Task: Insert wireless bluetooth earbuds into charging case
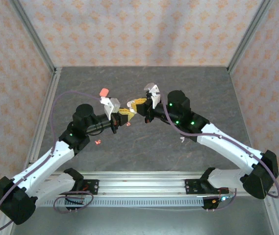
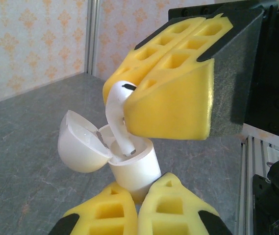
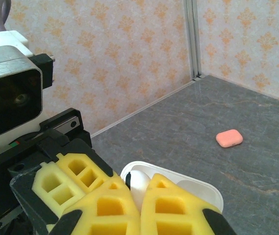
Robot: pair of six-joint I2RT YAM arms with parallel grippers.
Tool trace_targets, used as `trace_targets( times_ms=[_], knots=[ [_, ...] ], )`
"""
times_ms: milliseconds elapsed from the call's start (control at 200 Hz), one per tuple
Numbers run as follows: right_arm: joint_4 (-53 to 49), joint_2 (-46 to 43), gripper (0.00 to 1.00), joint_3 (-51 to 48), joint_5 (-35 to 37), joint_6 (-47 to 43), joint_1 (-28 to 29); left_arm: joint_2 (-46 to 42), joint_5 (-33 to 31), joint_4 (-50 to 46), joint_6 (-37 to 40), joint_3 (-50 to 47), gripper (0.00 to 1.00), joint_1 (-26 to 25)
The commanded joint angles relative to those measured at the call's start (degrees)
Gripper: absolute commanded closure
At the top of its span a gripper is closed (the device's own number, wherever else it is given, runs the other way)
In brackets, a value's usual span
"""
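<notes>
Peach-patterned walls box in a grey, marbled tabletop, and over its middle the two arms meet nose to nose. On one side the left gripper is clamped on a small white plastic charging case, whose rounded lid is hinged back to one side. Opposite it, the right gripper is closed on a tiny white stemmed earbud, pinched near its head between yellow foam pads.

The earbud's stem tip sits just inside the case's open well, and the bulb end is up among the pads. Its long axis runs roughly straight down into the case, leaning a little.

To finish this cleanly, I'd say the right arm should line the stem up with the well, ease it down without twisting, and let go only once the bud has seated. The left should hold the case steady so it doesn't rock. A closed coral-pink case lies well apart on the table.
</notes>
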Motion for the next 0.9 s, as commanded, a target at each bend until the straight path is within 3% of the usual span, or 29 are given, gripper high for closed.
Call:
trace_targets(
  times_ms=[0, 896],
  knots=[
    [-0.2, 0.4, 1.0, 0.3, -2.9, 0.3, 0.3, -1.2, 1.2, 2.1, 0.3, 2.4, 1.0, -0.6],
    [-9.5, 2.0, 0.77, 5.0, -4.1, 2.2, -0.1, -2.3, 0.9, 0.2, 1.2, 2.8, 1.0, -0.9]
  ],
)
